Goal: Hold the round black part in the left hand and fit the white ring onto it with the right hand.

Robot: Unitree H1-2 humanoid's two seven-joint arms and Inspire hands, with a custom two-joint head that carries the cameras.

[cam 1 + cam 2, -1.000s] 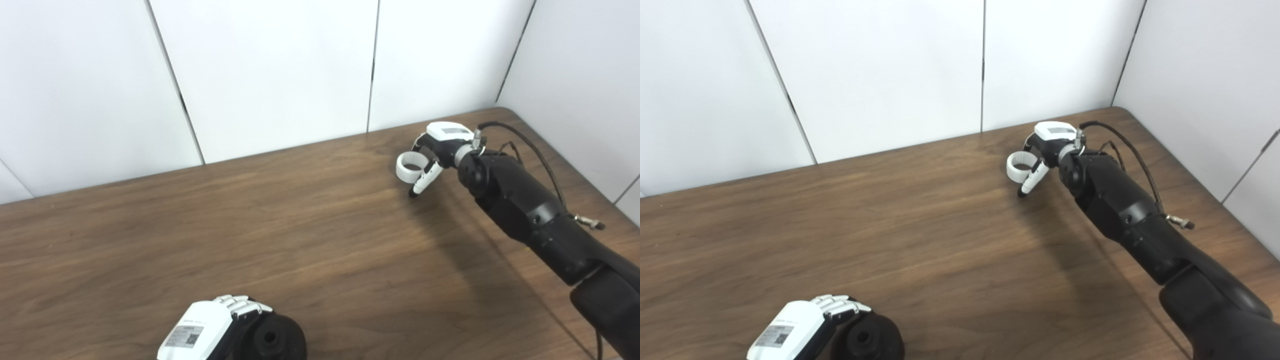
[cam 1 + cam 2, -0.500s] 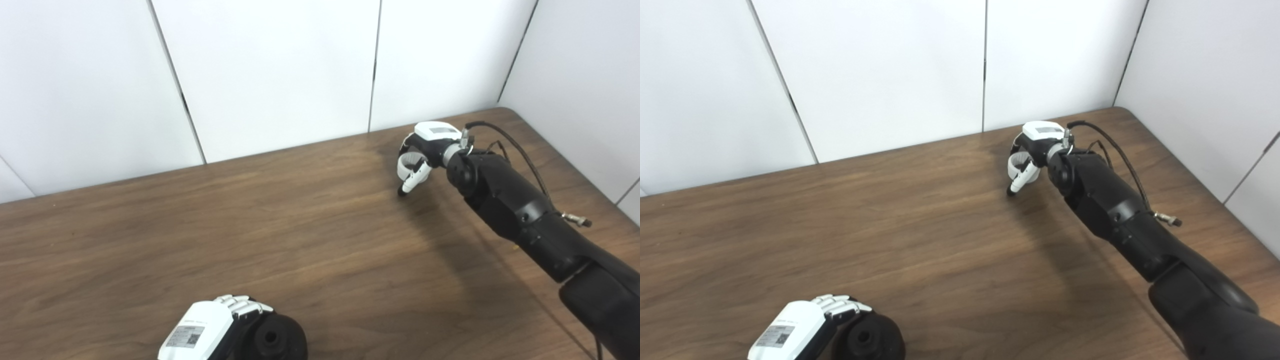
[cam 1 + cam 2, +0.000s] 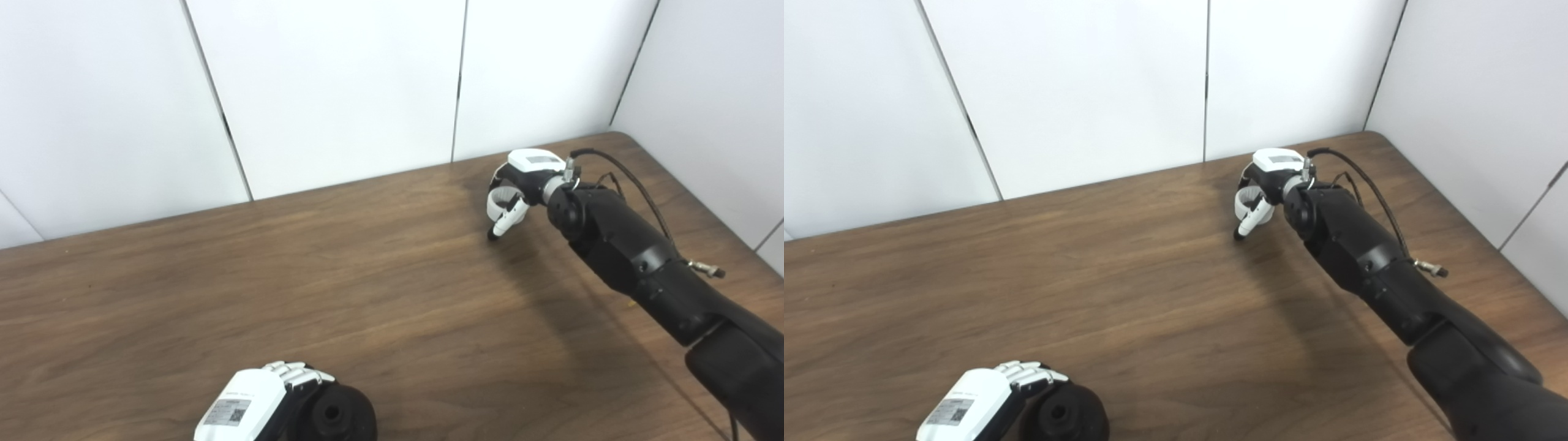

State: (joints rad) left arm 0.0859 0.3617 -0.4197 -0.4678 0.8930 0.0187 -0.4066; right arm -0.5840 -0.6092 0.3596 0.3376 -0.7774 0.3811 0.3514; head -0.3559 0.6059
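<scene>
At the picture's bottom edge, the round black part [image 3: 335, 418] with a centre hole rests on the wooden table [image 3: 367, 275]. My left hand [image 3: 254, 401] is curled over its left side and grips it. Far off at the back right, my right hand [image 3: 523, 177] has its fingers partly open around the white ring [image 3: 497, 199], with the thumb pointing down at the table. The hand hides part of the ring. Whether the ring touches the table is unclear. In the right eye view the ring [image 3: 1244, 201] sits at the left of the right hand [image 3: 1269, 171].
White wall panels [image 3: 337, 92] close off the table's back edge and right side. The table's rounded corner [image 3: 618, 136] lies just behind the right hand. A black cable [image 3: 631, 177] loops over the right forearm. Bare wood separates the two hands.
The right hand has moved left onto the white ring. Over the last half second it has stayed put. The left hand and black part have not moved.
</scene>
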